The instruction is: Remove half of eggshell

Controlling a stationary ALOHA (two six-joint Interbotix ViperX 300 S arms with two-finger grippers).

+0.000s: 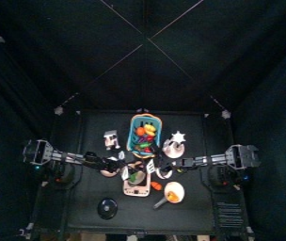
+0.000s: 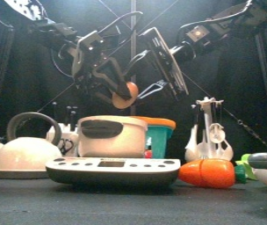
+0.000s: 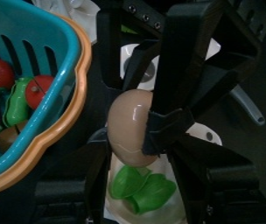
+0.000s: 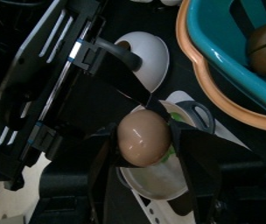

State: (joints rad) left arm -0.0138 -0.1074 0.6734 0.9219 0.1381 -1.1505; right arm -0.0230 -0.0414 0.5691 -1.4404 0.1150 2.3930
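Black jaws of the right gripper point(image 4: 146, 150) pinch a tan egg point(image 4: 143, 138). The left gripper point(image 3: 139, 142) clamps the same egg from the other side. The half of eggshell is not visibly parted, and I cannot tell a seam. Front view: the egg hangs upper centre, above a pot point(image 2: 111, 137). A teal basket point(image 3: 56, 54) lies to the left in the left wrist view.

I work in a lab test pen: black curtains point(image 1: 33, 56) surround my small black table point(image 1: 83, 212), with toy kitchenware around the colourful basket point(image 1: 147, 132).
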